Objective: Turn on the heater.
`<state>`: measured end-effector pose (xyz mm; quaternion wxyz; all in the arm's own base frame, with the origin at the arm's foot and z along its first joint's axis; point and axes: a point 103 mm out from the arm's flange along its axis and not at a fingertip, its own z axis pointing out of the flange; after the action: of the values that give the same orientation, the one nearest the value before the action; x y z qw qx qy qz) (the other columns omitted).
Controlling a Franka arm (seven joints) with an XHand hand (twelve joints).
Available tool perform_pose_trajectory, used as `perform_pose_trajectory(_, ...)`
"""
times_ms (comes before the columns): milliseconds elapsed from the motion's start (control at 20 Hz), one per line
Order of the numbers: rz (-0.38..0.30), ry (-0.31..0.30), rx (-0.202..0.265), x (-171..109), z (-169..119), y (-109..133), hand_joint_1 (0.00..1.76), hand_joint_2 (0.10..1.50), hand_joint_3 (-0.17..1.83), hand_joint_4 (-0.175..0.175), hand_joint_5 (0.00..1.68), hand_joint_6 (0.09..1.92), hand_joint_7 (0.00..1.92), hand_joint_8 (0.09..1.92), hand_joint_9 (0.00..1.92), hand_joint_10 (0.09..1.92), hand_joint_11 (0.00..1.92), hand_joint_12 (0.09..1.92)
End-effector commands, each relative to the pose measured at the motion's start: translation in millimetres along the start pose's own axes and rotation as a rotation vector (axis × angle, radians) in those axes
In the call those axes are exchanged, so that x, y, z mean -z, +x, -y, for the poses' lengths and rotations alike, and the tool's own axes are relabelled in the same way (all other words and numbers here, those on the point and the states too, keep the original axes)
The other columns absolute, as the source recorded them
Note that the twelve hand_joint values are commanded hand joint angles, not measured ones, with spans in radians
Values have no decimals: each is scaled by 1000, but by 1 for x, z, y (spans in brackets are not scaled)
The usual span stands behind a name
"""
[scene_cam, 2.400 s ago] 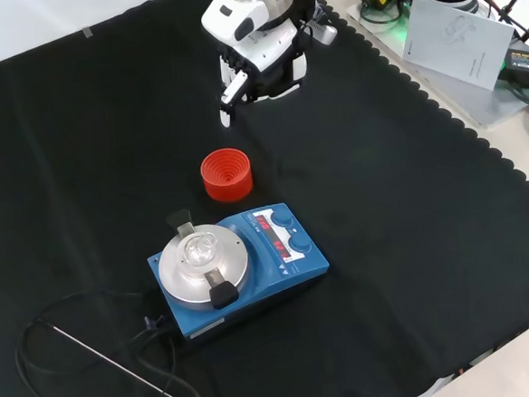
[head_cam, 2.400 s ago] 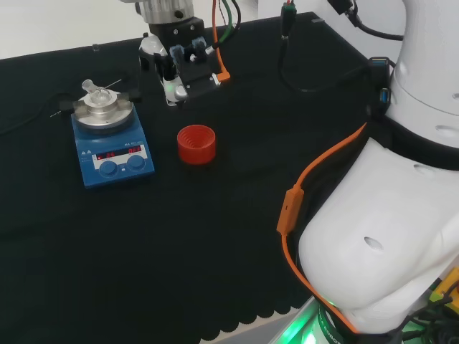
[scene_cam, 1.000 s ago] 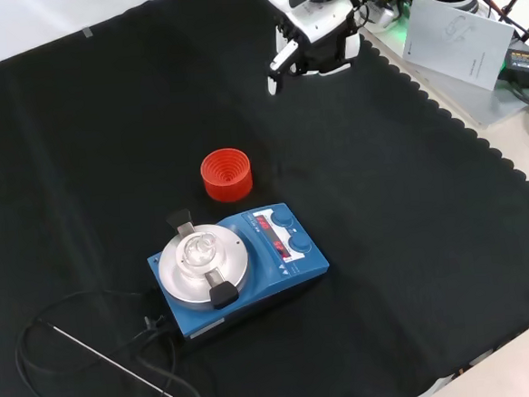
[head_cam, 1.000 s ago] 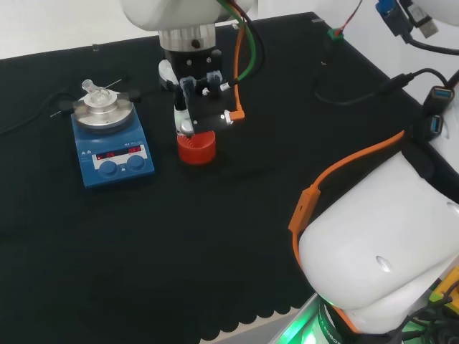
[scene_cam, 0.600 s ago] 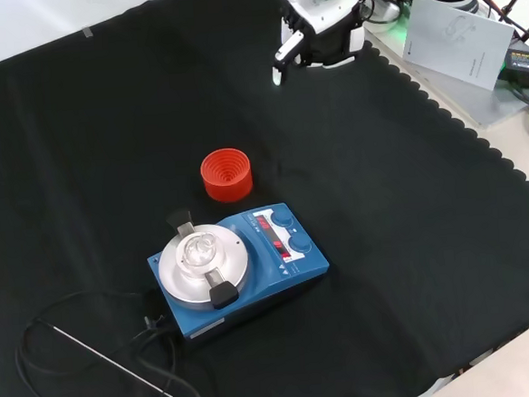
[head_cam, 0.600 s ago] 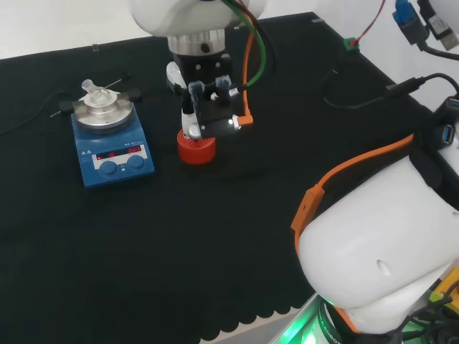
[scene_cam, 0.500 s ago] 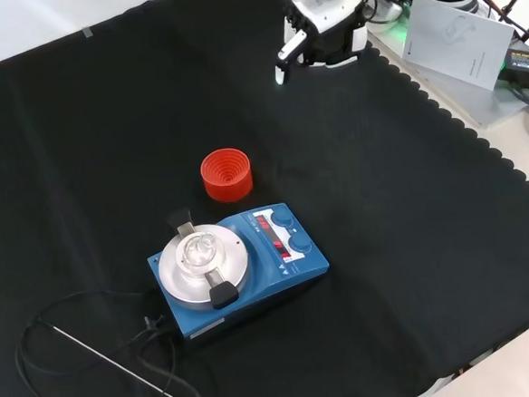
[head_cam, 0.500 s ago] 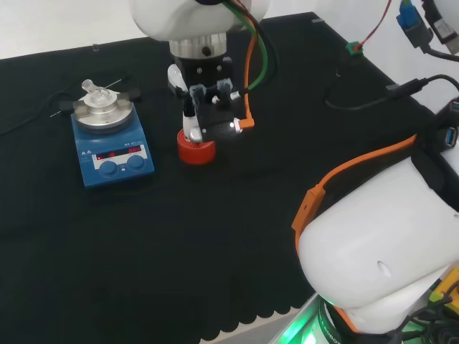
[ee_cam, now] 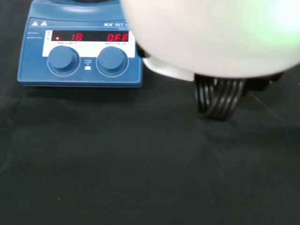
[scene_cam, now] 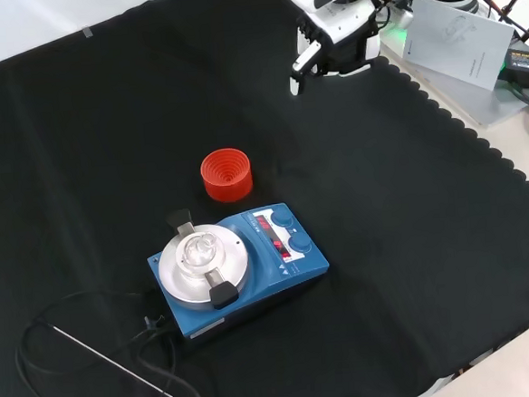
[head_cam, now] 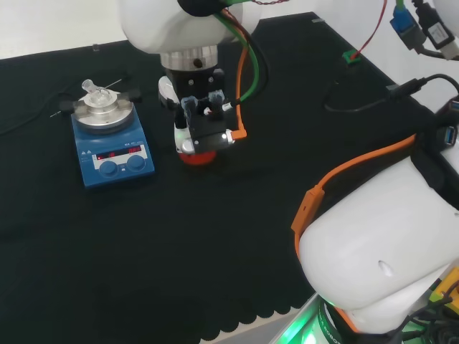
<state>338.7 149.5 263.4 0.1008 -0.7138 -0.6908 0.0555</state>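
Note:
The heater [head_cam: 111,147] is a blue hotplate with a silver top plate, two round knobs and a lit red display. It stands at the left of the head view with a small clear glass piece on the plate. In the front view the heater [scene_cam: 251,267] sits low in the middle. The wrist view looks at the heater [ee_cam: 79,56] front panel and its knobs. My hand [head_cam: 197,118] hangs above the cloth to the right of the heater, apart from it. In the front view the hand [scene_cam: 335,34] is at the top, one finger [scene_cam: 297,74] sticking out straight and holding nothing.
A red ribbed ring stand [scene_cam: 226,174] stands just beyond the heater in the front view; in the head view the stand [head_cam: 197,158] is partly covered by my hand. A thin metal rod [scene_cam: 112,362] and a black cable [scene_cam: 39,355] lie by the heater. Papers [scene_cam: 457,35] lie off the cloth.
My hand has travelled sideways and now partly covers the red stand in the head view. In the front view it has gone right along the top. The heater and stand have not moved.

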Motion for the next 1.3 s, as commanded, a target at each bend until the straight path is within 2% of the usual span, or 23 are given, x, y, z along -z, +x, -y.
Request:
perform_pose_trajectory(50, -2, 12, 19, 4, -8, 5, 1597, 227, 1380, -113, 346, 759, 1307, 1181, 1341, 998, 1207, 976)
perform_pose_trajectory(750, 16, 35, 76, 8, -12, 51, 1597, 227, 1385, -103, 336, 759, 1304, 1191, 1339, 1006, 1206, 982)
perform_pose_trajectory(1300, 14, 69, 86, -1, -3, 74, 1598, 226, 1393, -96, 332, 765, 1300, 1205, 1333, 1021, 1203, 993)
